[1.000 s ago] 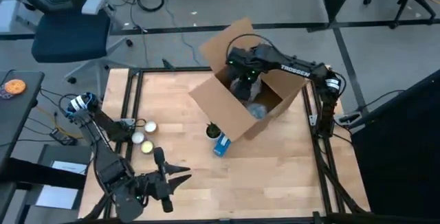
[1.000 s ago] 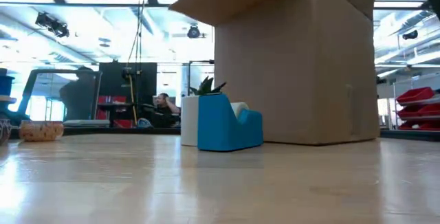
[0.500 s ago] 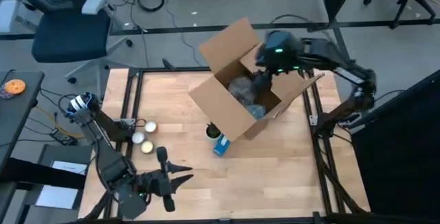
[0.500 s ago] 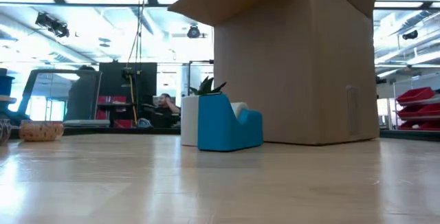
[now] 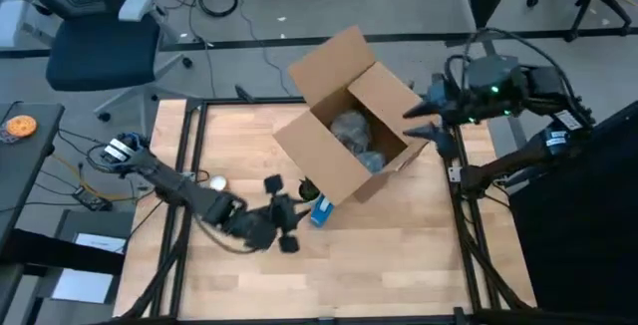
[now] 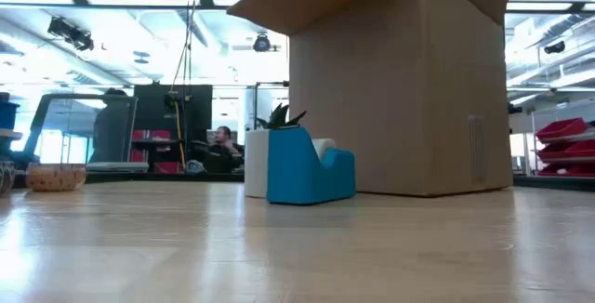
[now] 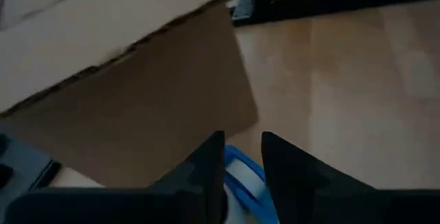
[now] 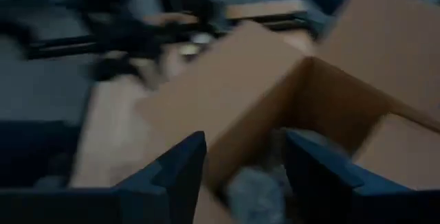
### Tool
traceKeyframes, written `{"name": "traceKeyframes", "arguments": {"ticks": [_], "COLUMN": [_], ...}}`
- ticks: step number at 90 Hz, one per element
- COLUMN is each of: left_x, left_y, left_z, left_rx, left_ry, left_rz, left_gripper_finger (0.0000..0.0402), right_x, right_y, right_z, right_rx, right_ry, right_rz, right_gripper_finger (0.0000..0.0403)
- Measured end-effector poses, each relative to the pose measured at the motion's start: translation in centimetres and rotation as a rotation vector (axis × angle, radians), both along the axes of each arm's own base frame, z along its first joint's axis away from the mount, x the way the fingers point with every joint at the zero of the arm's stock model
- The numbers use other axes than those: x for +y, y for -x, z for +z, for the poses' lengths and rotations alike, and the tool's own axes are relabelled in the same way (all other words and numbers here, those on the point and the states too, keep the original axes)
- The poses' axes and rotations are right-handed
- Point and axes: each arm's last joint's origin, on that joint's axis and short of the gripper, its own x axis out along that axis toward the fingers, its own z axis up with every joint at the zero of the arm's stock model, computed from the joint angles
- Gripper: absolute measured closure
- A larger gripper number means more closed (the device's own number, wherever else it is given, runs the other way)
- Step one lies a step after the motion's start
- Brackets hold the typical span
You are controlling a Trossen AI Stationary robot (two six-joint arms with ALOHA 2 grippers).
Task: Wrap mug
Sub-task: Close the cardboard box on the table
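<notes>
we read this as the sealing stage: the wrapped mug (image 5: 351, 126), a grey bundle, lies inside the open cardboard box (image 5: 329, 161) at the back middle of the table (image 5: 399, 255), apart from both grippers.

left gripper (image 5: 284, 213) sits high over the table just beside the blue tape dispenser (image 5: 319, 209), which stands against the box's front wall. in the left wrist view its fingers (image 7: 206, 165) stand slightly apart, the dispenser showing between them, not yet gripped. right gripper (image 5: 421, 124) hovers off the box's right flap, fingers spread, empty.

next move, as we judge it: left needs to move to the box's left flap without shoving the box.

versus 1.0 s ago: right arm was reaching down into the box and has since pulled out to the right; left arm has swung from the table's front-left edge across to the dispenser. box and dispenser unmoved.
</notes>
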Motion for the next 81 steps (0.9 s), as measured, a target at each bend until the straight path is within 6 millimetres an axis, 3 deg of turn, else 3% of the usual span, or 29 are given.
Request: {"name": "traceKeyframes", "arguments": {"ticks": [11,19,38,51,69,81], "left_x": [2.7,3.6,3.8,5.9,10.2,12.6], "left_y": [-1.2,-1.8,-2.9,-3.5,-4.9,-5.5], "left_z": [-0.2,0.4,5.1,7.1,7.5,7.9], "left_rx": [-0.011,-0.051,-0.159,-0.207,-0.312,-0.408], "left_ry": [0.003,-0.021,-0.198,-0.216,-0.145,-0.102], "left_rz": [0.033,0.021,-0.063,-0.021,-0.048,-0.076], "left_gripper_finger": [0.0319,0.0319,0.0319,0.0319,0.0319,0.0319], "right_x": [2.0,3.4,6.0,7.4,8.0,7.7], "right_y": [0.4,0.8,1.6,1.4,-0.1,-0.6], "right_z": [0.0,-0.1,-0.4,-2.3,-6.4,-7.1], "right_rx": [0.001,0.024,0.058,0.149,0.269,0.230], "right_ry": [-0.023,-0.055,-0.111,-0.078,0.113,0.267], "right_rz": [0.228,0.374,0.480,0.409,0.196,0.067], "right_gripper_finger": [0.0231,0.0231,0.0232,0.0242,0.0259,0.0272]}}
